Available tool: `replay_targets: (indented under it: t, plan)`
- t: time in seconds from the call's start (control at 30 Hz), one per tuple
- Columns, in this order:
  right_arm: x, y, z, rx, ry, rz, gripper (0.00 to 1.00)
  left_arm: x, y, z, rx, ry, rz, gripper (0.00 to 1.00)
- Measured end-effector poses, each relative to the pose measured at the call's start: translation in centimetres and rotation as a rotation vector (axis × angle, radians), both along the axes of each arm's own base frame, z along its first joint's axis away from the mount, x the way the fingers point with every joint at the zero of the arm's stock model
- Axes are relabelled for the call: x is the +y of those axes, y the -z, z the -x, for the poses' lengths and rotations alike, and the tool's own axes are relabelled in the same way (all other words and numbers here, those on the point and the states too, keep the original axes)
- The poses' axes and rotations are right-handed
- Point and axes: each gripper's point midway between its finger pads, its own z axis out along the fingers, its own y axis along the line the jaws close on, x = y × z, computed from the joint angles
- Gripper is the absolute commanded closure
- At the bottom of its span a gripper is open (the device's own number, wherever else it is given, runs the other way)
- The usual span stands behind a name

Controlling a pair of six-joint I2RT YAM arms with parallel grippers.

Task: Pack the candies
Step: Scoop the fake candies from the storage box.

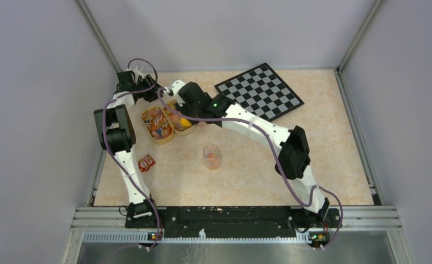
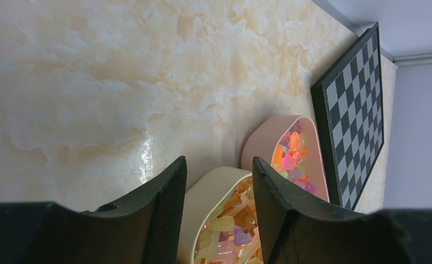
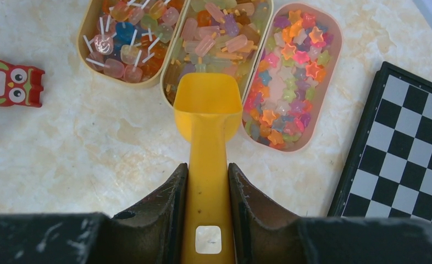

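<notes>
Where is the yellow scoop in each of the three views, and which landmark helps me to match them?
Top external: the yellow scoop, left of centre, partly under the right arm.
Left wrist: not in it.
Right wrist: the scoop, centre, running up from the bottom edge.
Shared landmark: the chessboard.

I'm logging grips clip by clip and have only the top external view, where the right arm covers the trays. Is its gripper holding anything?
Observer: Yes. The right wrist view shows the right gripper shut on the handle of a yellow scoop.
Operator: Has it picked anything up yet?
Observer: No. The scoop's bowl is empty, and it sits at the near end of the middle tray, with the candies lying just beyond it.
</notes>
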Motion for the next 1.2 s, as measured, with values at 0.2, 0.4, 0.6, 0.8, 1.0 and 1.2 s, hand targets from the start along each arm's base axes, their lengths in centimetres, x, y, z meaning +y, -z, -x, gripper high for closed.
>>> replay_targets:
  t: [0.2,0.4,0.6,0.8,1.0,1.2]
  plan:
    - [1.0,2.2,-0.5,0.027,-0.006,0.032,1.00,0.0,0.0,0.0,0.001,0.000,0.000,0.47]
    - [2.0,4.0,-1.1,0.041,-0.007,0.051,1.00,0.0,0.1,0.0,0.004,-0.001,0.000,0.47]
    - [1.8,5.6,-1.7,0.023,0.020,0.066,1.00,0.0,0.1,0.1,0.006,-0.002,-0.001,0.47]
    - [0.3,9.8,-1.9,0.021,0.064,0.135,1.00,0.0,0.1,0.1,0.006,-0.002,-0.001,0.47]
    - [-0.1,11.2,-1.9,0.007,0.082,0.123,1.00,0.0,0.1,0.1,0.006,-0.001,-0.002,0.48]
    - [0.2,11.1,-2.1,-0.005,0.082,0.098,1.00,0.0,0.2,0.1,0.007,-0.001,-0.002,0.48]
